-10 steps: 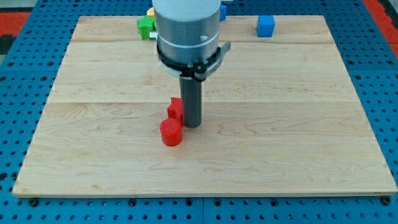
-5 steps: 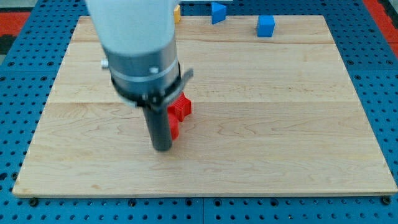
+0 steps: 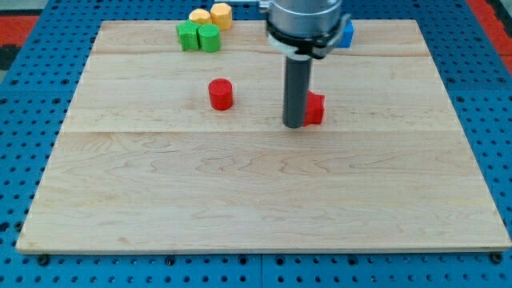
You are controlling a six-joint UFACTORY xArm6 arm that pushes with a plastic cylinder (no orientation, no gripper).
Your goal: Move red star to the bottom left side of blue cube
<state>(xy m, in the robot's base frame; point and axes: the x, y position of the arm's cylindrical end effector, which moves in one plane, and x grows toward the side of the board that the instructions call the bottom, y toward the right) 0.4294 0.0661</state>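
Note:
My tip (image 3: 294, 125) rests on the board just right of centre, in the upper half. The red star (image 3: 314, 109) sits right against the rod's right side, partly hidden by it. The blue cube (image 3: 345, 34) stands at the view's top, right of the arm's body, which covers its left part. The red star lies below the blue cube and a little to its left, well apart from it.
A red cylinder (image 3: 220, 94) stands left of my tip. Two green blocks (image 3: 198, 37) and two yellow blocks (image 3: 211, 15) sit at the board's top edge, left of the arm. The wooden board (image 3: 256, 208) lies on a blue pegboard.
My tip has moved up and to the right. The red star now lies further up and right, beside the rod. The red cylinder now stands higher up the board.

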